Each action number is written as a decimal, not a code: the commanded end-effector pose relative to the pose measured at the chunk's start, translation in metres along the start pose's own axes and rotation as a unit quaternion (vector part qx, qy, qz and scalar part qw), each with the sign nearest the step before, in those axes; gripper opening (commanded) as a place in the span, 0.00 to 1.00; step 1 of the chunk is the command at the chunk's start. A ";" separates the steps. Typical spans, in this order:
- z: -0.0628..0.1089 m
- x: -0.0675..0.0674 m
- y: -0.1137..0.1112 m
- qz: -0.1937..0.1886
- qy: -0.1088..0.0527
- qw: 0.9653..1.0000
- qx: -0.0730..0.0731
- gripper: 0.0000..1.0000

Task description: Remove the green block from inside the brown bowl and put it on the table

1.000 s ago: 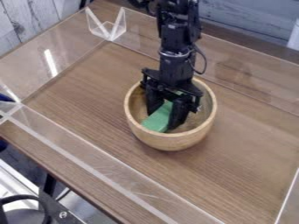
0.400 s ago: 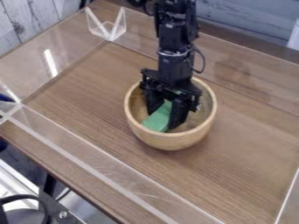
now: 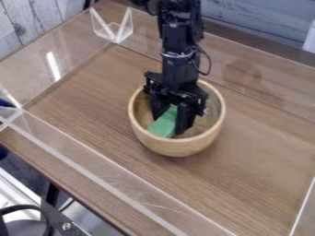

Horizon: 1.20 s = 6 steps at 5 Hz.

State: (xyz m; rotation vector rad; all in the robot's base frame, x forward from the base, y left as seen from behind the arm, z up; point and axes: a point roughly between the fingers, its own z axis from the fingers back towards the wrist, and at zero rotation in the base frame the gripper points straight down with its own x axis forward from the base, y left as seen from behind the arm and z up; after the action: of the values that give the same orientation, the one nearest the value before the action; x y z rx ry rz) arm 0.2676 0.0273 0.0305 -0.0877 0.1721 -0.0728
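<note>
The gripper (image 3: 176, 114) reaches down into the brown bowl (image 3: 147, 136) near the middle of the table (image 3: 99, 111), its jaws closed on the green block (image 3: 164, 126) leaning inside

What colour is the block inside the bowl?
Bright green block, seen in the camera view, inside the tan wooden bowl.

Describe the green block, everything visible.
The green block is a small, bright green, smooth matte bar. It lies tilted inside the bowl, leaning on the inner wall, its upper part hidden behind the end effector, which reaches down into the bowl and is shut on it.
</note>
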 end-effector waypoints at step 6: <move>0.054 0.005 0.001 0.001 -0.063 0.998 0.000 0.00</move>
State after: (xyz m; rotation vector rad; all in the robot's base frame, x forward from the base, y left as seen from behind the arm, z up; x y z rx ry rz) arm 0.2666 0.0277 0.0586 -0.1110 0.1475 -0.0663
